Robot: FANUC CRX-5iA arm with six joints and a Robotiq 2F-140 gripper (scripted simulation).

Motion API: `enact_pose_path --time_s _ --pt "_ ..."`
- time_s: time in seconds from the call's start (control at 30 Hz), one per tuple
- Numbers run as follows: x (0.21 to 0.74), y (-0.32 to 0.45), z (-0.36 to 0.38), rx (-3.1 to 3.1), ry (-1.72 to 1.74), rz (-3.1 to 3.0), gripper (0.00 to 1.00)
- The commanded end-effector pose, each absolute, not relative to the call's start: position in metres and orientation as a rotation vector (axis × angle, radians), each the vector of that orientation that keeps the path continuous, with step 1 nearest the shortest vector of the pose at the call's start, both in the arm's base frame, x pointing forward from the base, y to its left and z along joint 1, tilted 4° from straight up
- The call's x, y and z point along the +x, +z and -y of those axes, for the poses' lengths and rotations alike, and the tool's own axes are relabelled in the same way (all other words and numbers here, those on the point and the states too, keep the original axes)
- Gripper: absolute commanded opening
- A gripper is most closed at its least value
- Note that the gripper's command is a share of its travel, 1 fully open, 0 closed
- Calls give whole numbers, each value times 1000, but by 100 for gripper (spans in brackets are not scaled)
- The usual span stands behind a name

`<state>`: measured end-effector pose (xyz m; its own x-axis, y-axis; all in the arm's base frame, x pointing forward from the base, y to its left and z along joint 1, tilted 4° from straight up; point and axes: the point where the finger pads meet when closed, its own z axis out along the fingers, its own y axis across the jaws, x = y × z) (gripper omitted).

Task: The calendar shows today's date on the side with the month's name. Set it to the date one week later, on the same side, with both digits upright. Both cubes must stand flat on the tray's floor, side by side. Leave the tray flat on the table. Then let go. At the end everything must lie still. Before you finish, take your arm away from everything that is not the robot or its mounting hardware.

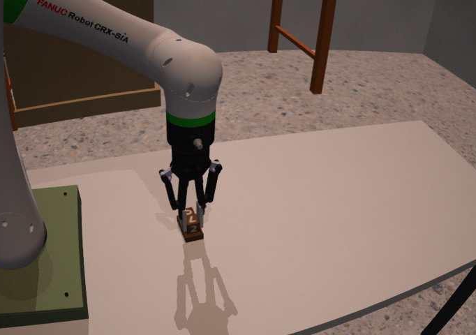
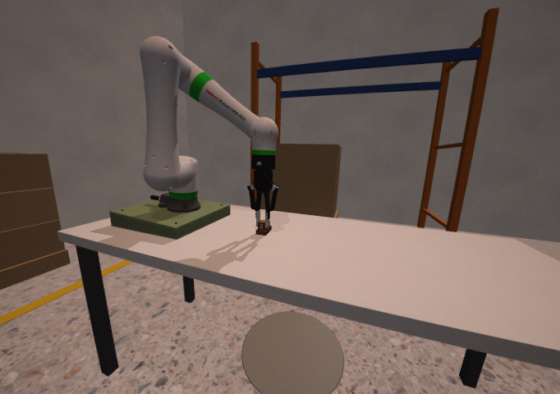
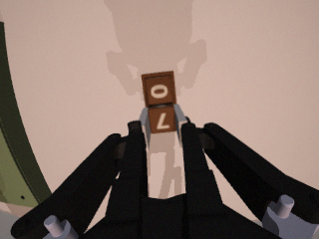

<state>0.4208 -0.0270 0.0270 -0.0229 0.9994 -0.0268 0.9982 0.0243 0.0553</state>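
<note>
My gripper (image 1: 193,216) points straight down over the small brown calendar tray (image 1: 192,236), which lies flat on the table near the robot's base. In the wrist view the gripper (image 3: 161,125) is shut on a brown cube (image 3: 161,119) that shows a 7-like digit on top. A second brown cube (image 3: 159,90) with a 0 on top stands right beside it, on the far side. In the top view a face with a 2 (image 1: 193,229) shows just above the tray's edge. I cannot tell whether the held cube touches the tray's floor. The month's name is not readable.
The green base plate (image 1: 28,252) of the robot lies to the left of the tray. The table's front edge (image 1: 365,312) is well away from it. An orange rack (image 2: 457,116) and wooden crates stand behind the table, off its top.
</note>
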Motion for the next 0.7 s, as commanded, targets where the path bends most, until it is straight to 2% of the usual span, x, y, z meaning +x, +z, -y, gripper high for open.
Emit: enact_pose_path --time_s 0.0,0.67 --pt "421 27 27 2154 33 -2206 17" --pt "421 21 27 2154 33 -2206 17"
